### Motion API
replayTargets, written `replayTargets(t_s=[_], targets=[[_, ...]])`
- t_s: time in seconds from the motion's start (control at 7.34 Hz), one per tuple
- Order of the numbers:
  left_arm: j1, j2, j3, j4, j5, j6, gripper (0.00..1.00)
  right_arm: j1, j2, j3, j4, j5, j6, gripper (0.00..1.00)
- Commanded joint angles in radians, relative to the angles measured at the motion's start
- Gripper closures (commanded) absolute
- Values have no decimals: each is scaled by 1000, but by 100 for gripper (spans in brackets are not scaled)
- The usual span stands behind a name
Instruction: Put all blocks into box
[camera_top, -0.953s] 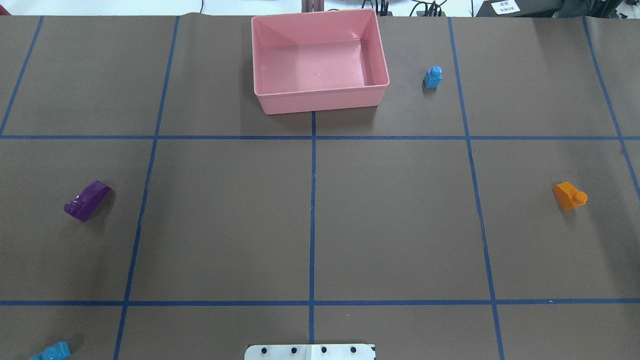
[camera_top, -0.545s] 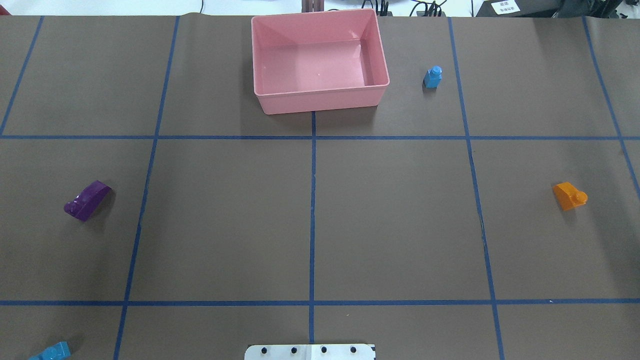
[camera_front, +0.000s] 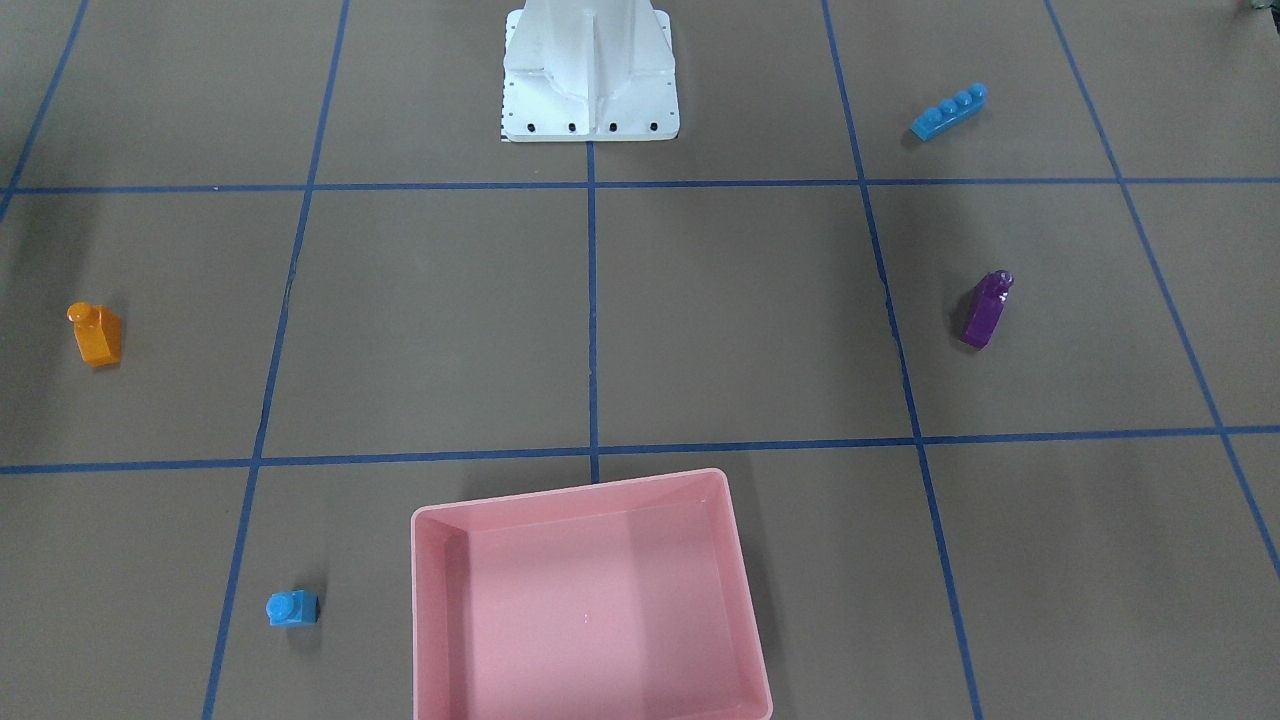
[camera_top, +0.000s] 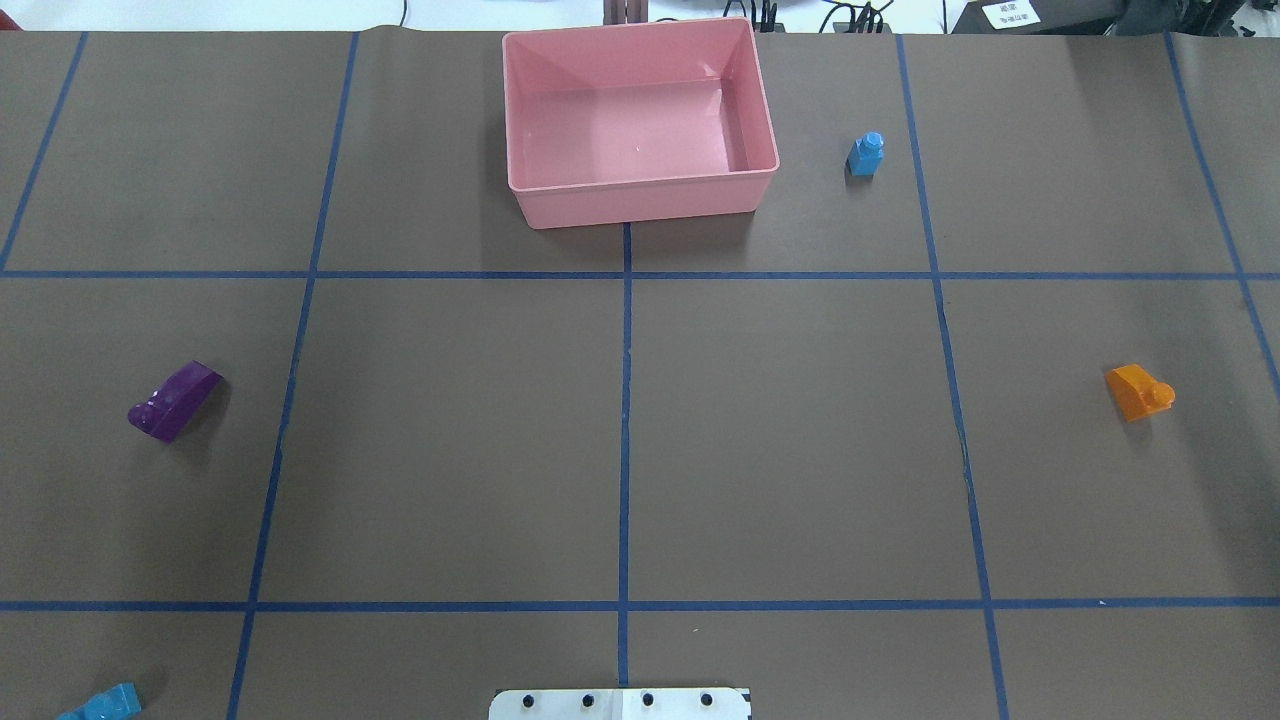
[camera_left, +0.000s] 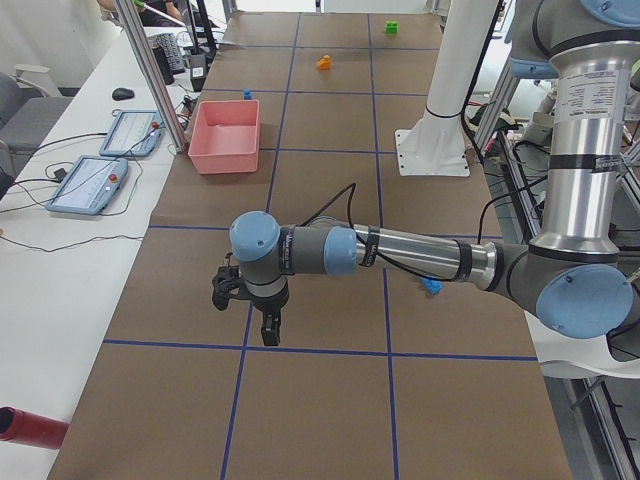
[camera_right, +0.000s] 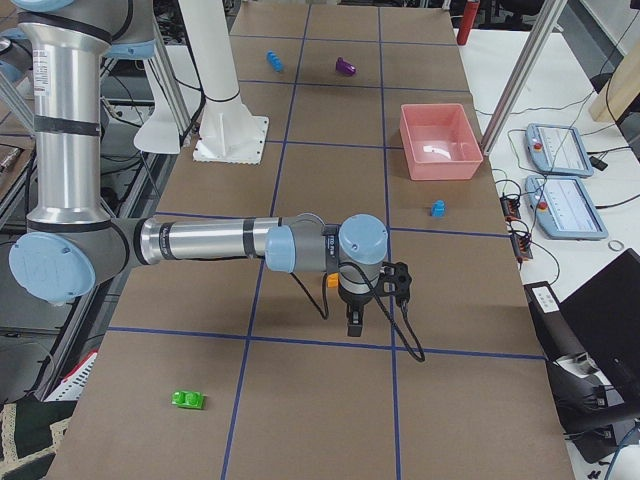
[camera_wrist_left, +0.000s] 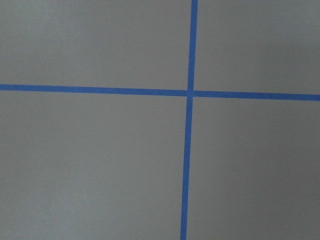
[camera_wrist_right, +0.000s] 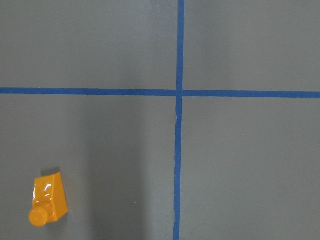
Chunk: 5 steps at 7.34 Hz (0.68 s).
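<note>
The pink box (camera_top: 640, 190) sits top centre in the overhead view. The small blue block (camera_top: 866, 154) is near its right, the orange block (camera_top: 1138, 391) mid-right and the purple block (camera_top: 174, 400) mid-left. All lie on brown paper (camera_top: 800, 450) gridded with blue tape (camera_top: 625, 450). The front view shows the long blue block (camera_front: 948, 111) whole. Only the side views show the green block (camera_right: 188, 400) and benches with pendants (camera_right: 565, 205). I cannot tell whether the left gripper (camera_left: 262, 322) or the right gripper (camera_right: 355, 322) is parted.

Pink box (camera_top: 640, 200), orange block (camera_top: 1138, 392), purple block (camera_top: 175, 401), green block (camera_right: 187, 400), blue blocks (camera_top: 866, 154) (camera_front: 948, 110), blue-gridded brown table (camera_top: 450, 430).

The brown, blue-taped table (camera_top: 450, 430) carries the pink box (camera_top: 640, 200), five scattered blocks (camera_top: 1138, 392) and a white base (camera_front: 590, 90).
</note>
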Motion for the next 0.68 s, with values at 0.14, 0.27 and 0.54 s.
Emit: replayTargets(t_s=[0.14,0.27,0.54], targets=[[65,-4,-18,-171,-13,-3,0,-82,6,49,63,98,106,0],[65,-2,-17,-202,-74,-4,0,-159,23,21,136,157,173,0],[65,4,11,-202,-140,-4,0,-285,12,15,280,127,299,0]])
